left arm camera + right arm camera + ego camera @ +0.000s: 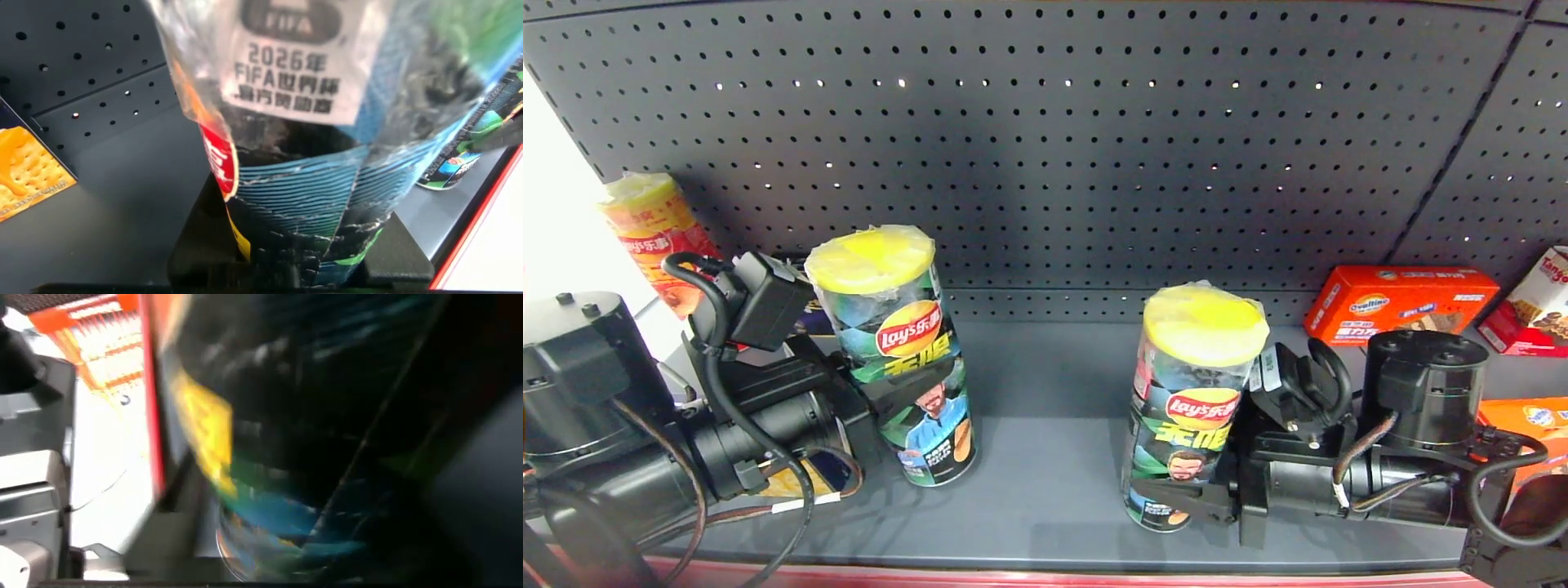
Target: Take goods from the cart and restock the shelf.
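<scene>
Left tool (908,398) clamps left chip can (900,327), right tool (1176,487) opens around right chip can (1202,369), both mid-body; cans look light, crushable and film-slick, so squeeze moderately.

The black left arm (596,408) has a fat cylindrical joint with a grey cap and two screw heads. A thick black cable (709,367) loops to its boxy wrist camera (764,298). The black right arm (1396,483) has a round screw-topped cap (1425,359) and a brown-sleeved cable (1364,445). The left gripper (903,371) and right gripper (1176,482) have flat black fingers (915,385).
</scene>
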